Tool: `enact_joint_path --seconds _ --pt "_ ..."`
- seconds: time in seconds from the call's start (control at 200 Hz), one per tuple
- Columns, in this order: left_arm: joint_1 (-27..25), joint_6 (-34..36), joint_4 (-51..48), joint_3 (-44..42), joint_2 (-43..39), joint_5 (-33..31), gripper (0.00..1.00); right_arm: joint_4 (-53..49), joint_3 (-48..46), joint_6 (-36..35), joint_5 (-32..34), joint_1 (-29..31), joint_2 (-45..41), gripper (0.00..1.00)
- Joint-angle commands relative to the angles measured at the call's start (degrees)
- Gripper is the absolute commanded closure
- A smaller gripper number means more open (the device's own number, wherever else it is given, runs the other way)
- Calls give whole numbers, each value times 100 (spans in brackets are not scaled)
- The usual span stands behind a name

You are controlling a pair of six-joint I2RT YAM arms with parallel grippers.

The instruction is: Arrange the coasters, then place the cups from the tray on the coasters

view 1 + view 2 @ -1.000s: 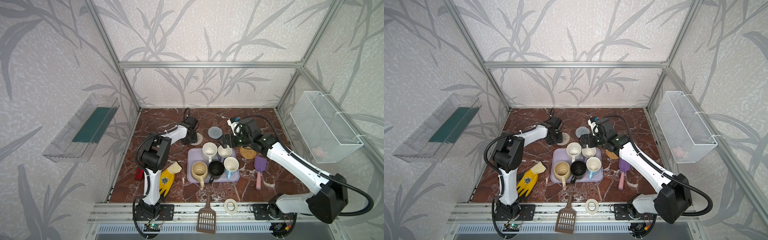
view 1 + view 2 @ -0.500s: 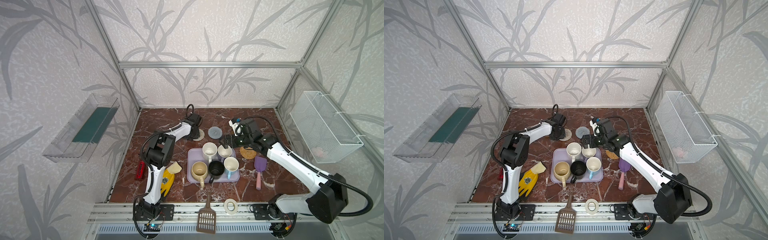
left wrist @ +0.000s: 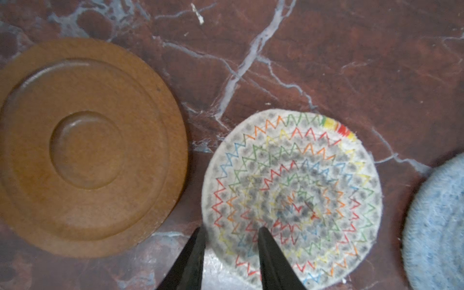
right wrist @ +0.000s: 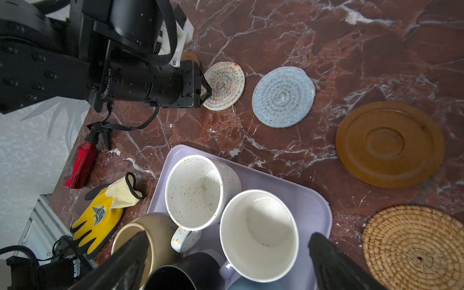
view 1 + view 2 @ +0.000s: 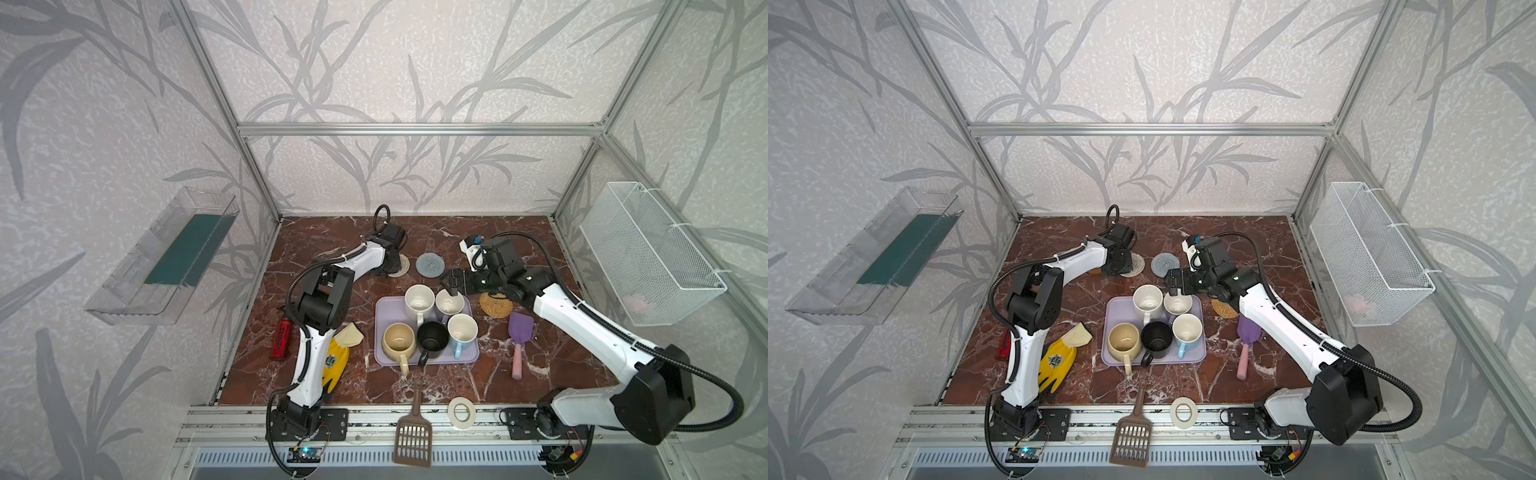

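Though cluttered — marble tabletop (image 5: 332,235), leaf-print walls (image 5: 415,62)

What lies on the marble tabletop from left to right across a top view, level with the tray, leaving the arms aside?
small red metal bottle → yellow work glove with a cream cuff → pale lavender plastic tray → purple plastic scoop with a pink handle
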Motion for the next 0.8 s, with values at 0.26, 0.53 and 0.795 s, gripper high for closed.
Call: enact_joint_path --seconds 0.26,0.53,0.795 --pt "-22 51 -455 117 -927 -159 46 -19 191 -250 39 -268 146 1" --pt "-12 240 -25 -466 -2306 404 28 -429 1014 -860 103 -556 878 1" --pt "2 341 773 -1432 -3594 1758 1 -358 1602 -895 354 -568 1772 0"
